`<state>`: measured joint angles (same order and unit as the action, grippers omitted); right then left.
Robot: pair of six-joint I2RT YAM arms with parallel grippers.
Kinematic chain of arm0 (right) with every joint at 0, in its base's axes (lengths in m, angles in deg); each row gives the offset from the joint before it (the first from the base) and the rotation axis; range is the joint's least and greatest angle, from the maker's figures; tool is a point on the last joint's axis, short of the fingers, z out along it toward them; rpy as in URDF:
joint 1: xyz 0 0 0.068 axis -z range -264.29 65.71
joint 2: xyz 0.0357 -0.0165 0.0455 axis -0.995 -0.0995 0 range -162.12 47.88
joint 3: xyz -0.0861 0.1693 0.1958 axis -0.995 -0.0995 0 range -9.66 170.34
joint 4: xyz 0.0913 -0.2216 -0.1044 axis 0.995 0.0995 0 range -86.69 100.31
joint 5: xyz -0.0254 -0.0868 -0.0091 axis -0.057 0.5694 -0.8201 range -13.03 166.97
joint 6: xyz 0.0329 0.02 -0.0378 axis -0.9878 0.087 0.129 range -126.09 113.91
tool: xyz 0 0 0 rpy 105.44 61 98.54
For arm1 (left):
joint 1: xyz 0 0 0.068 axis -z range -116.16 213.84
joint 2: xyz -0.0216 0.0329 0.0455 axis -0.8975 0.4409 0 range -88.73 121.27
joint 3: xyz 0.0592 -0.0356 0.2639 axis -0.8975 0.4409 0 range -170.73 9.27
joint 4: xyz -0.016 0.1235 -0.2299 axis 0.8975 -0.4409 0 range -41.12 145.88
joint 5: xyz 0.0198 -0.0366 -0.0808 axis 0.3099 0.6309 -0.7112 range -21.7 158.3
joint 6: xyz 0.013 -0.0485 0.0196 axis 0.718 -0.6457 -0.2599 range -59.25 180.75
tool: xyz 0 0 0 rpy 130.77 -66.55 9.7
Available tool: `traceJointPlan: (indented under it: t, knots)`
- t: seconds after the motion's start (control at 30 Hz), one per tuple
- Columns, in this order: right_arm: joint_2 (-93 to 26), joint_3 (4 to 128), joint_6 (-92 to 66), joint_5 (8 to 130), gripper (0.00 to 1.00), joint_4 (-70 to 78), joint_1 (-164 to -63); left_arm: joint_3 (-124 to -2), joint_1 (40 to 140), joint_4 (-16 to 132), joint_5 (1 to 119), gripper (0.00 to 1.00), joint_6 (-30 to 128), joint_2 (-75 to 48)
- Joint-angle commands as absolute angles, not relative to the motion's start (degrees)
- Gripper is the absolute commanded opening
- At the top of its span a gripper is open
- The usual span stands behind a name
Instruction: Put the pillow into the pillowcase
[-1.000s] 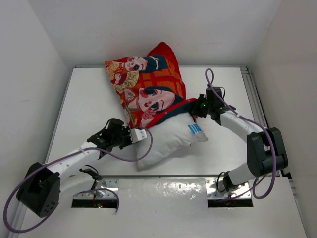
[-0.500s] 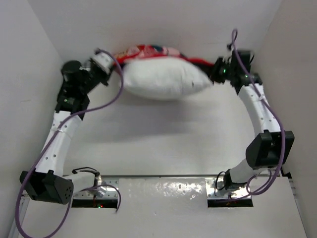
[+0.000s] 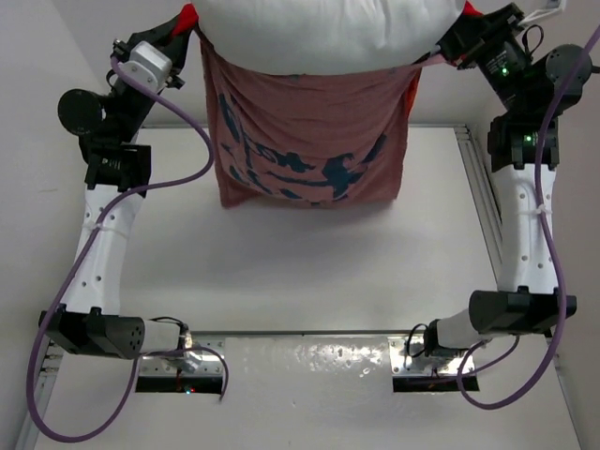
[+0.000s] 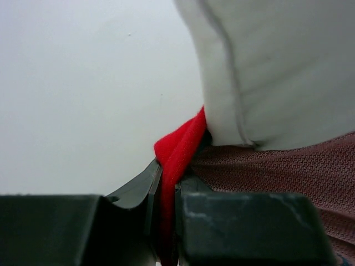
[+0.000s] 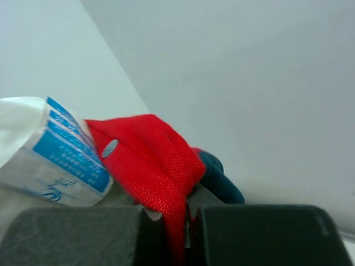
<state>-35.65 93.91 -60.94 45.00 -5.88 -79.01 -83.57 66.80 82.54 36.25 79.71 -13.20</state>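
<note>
- Overhead, both arms reach high above the table (image 3: 281, 272). The pillowcase (image 3: 309, 150) is strung between them and hangs as a flat sheet, its dull pink side with dark blue print facing the camera.
- The pillow (image 3: 319, 33) sits at the top of the case, a plump white bulge across the mouth. Its upper part runs off the frame, and the cloth below it looks limp and unfilled.
- The left gripper (image 3: 185, 23) has its jaws pressed together on a thin fold of red hem at the case's left top corner. Its wrist view shows the pillow's edge just beside that fold.
- The right gripper (image 3: 450, 45) likewise pinches a bunch of red hem at the right top corner, with the pillow's blue and white label (image 5: 66, 149) just beside it.
- Likely trouble: each hold is on a narrow bit of cloth only. The pillow's weight, or a shake to settle it, could drag the hem out of one pinch. That corner would then drop and the pillow would spill onto the table.
- Another risk: the mouth, pulled taut between the arms, may clamp the pillow and stop it sliding down. It appears wedged rather than seated.
- If the arms tip the mouth forward or back, the top-heavy pillow could roll out over the rim.
- Whether the far layer of the mouth lies behind the pillow cannot be told from these views.
</note>
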Motion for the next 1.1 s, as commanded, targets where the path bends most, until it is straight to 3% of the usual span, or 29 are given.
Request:
traceJointPlan:
  t: [0.0,0.1,0.13,0.17,0.2,0.3,0.33,0.43,0.47,0.5,0.57,0.63,0.7,0.73,0.77,0.8,0.87,0.9,0.93,0.97,1.0,1.07]
  knots:
    - [-41.9,99.3,-64.3,53.0,0.0,-10.8,-76.7,-88.1,65.3,83.1,47.2,0.0,84.4,-14.8]
    - [-55.8,113.4,-54.6,42.8,0.0,19.6,-82.1,-90.5,65.6,59.4,47.6,0.0,77.9,-13.0]
    - [-59.4,118.5,-47.9,42.3,0.0,28.9,-83.0,-92.4,64.5,45.9,47.2,0.0,76.2,-9.7]
    - [-62.3,125.7,-45.5,42.6,0.0,41.6,-83.4,-94.2,63.8,41.3,46.1,0.0,73.7,-7.9]
    - [-65.3,127.5,-44.1,44.0,0.0,44.6,-83.0,-97.6,60.7,37.6,43.0,0.0,73.1,-4.8]
    - [-59.8,123.1,-53.8,45.3,0.0,33.8,-78.1,-106.6,56.8,38.5,43.2,0.0,68.8,-0.2]
    - [-57.3,119.9,-57.5,44.3,0.0,18.3,-76.7,-110.2,56.1,40.4,43.5,0.0,67.4,0.8]
    - [-47.3,112.2,-67.9,45.5,0.0,-9.1,-72.3,-125.5,52.3,51.1,44.4,0.0,59.2,3.9]
    - [-45.6,113.6,-69.0,47.0,0.0,-11.8,-70.3,-128.7,51.2,54.7,44.2,0.0,55.4,3.5]
    - [-44.5,115.7,-69.3,48.9,0.0,-12.5,-69.2,-129.6,49.4,63.4,43.0,0.0,53.8,2.3]
    - [-39.8,117.3,-65.6,50.9,0.0,-12.7,-68.0,-133.0,48.1,66.2,35.8,0.0,48.6,1.8]
    - [-33.4,104.6,-64.9,54.1,0.0,-15.6,-68.6,-131.7,48.8,62.8,29.0,0.0,43.9,0.8]
    - [-32.6,96.2,-65.9,54.3,0.0,-15.7,-72.9,-116.8,54.1,59.8,23.1,0.0,44.2,-4.4]
    - [-36.6,93.7,-65.6,51.6,0.0,-10.1,-76.0,-103.5,55.4,60.8,21.9,0.0,45.0,-6.4]
    - [-40.1,95.4,-62.8,49.2,0.0,-4.9,-77.3,-98.9,57.1,60.2,21.9,0.0,45.9,-8.6]
    - [-44.4,105.6,-61.6,46.1,0.0,7.8,-78.3,-96.5,57.6,56.1,22.2,0.0,47.3,-8.7]
    - [-58.5,123.0,-63.5,39.0,0.0,18.6,-77.7,-99.8,56.8,49.9,23.5,0.0,53.2,-5.6]
    - [-61.9,138.5,-65.7,38.2,0.0,19.0,-76.7,-103.4,55.7,47.8,24.3,0.0,53.3,-3.9]
    - [-63.5,141.8,-67.9,38.9,0.0,15.9,-74.4,-111.5,52.8,48.8,24.8,0.0,50.3,-2.4]
    - [-61.5,141.0,-72.1,39.5,0.0,10.8,-73.2,-115.4,51.6,51.5,24.8,0.0,48.8,0.2]
    - [-57.5,127.8,-74.1,40.3,0.0,-3.2,-72.2,-118.1,50.8,52.6,24.7,0.0,48.0,1.0]
    - [-43.8,108.8,-75.2,45.6,0.0,-15.3,-72.0,-118.0,51.6,52.1,23.8,0.0,48.5,0.1]
